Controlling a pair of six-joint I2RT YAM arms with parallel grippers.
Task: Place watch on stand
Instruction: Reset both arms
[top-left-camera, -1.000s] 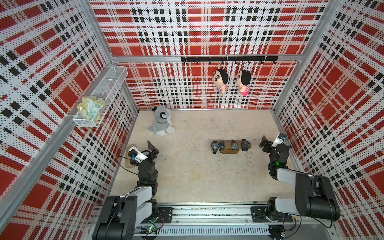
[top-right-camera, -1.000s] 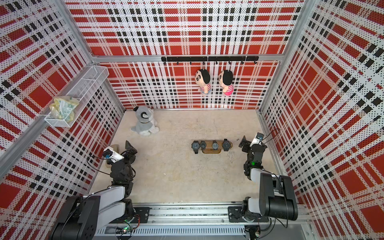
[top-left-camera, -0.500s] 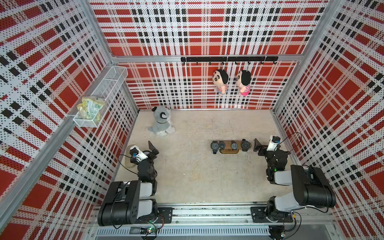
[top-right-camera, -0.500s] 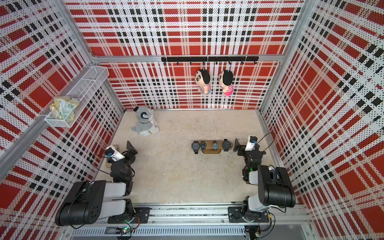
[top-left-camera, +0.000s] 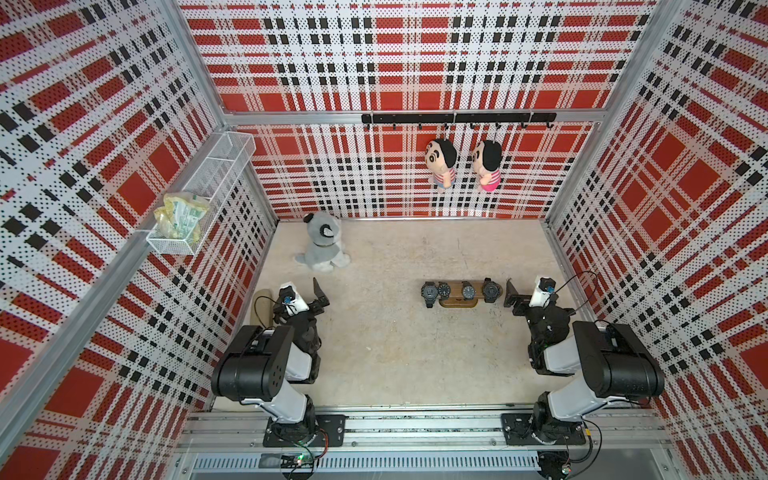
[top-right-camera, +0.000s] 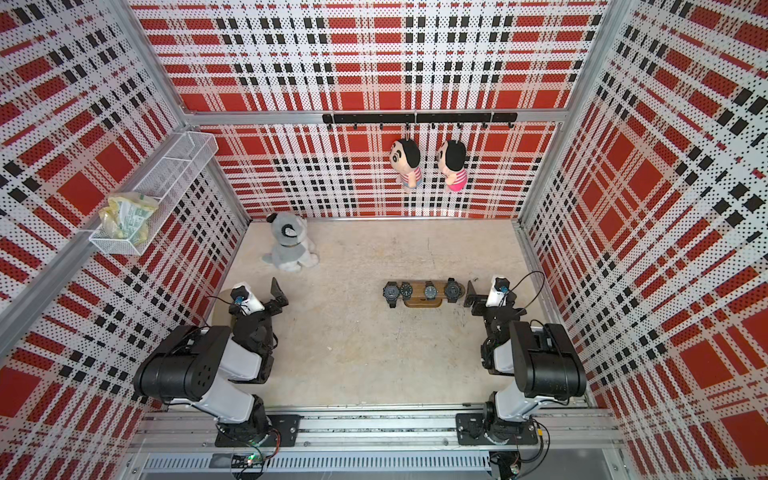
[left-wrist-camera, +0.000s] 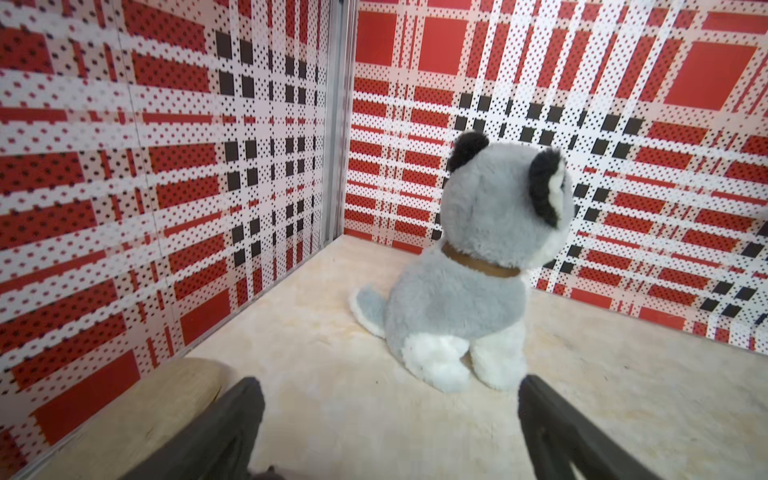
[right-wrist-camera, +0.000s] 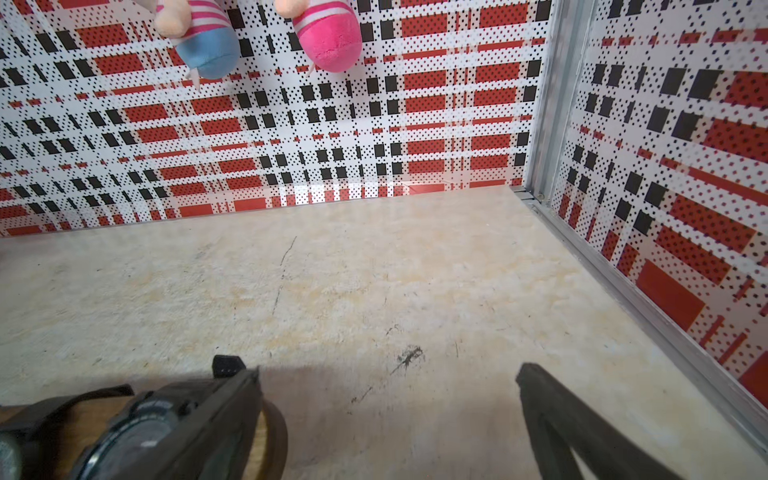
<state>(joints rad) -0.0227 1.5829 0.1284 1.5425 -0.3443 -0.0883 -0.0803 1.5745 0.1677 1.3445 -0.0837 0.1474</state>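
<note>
Plaid panels of red, white and black close in a beige floor (top-left-camera: 395, 357) on three sides. Taking 12 o'clock as the back wall in both top views, the stand (top-left-camera: 458, 302) sits at about 2 o'clock from the floor's middle. Its wooden bar runs from 9 to 3 o'clock. Four dark watches (top-left-camera: 468, 290) sit along that bar, faces up, one at each tip and two between.

The right gripper (top-left-camera: 514, 296) is at 3 o'clock of the stand, just beside the end watch (top-left-camera: 491, 290). Its jaws are spread wide and hold nothing. In the right wrist view one finger (right-wrist-camera: 224, 419) overlaps that watch; whether they touch cannot be told.

The left gripper (top-left-camera: 321, 297) is at 9 o'clock of the floor's middle, well apart from the stand. Its jaws are likewise spread and hold nothing. It points toward 12 o'clock at a grey plush dog (top-left-camera: 323, 243), which sits upright near the back-left corner with its back to the left wrist camera. A beige oblong case (top-left-camera: 261, 307) lies along the left wall at 9 o'clock of this gripper, partly hidden under the wrist.

Two dolls (top-left-camera: 441, 162) hang from a black hook rail (top-left-camera: 457, 118) on the back wall, at 12 o'clock of the stand. A white wire basket (top-left-camera: 224, 162) on the left wall holds a yellow-green packet (top-left-camera: 180, 216).
</note>
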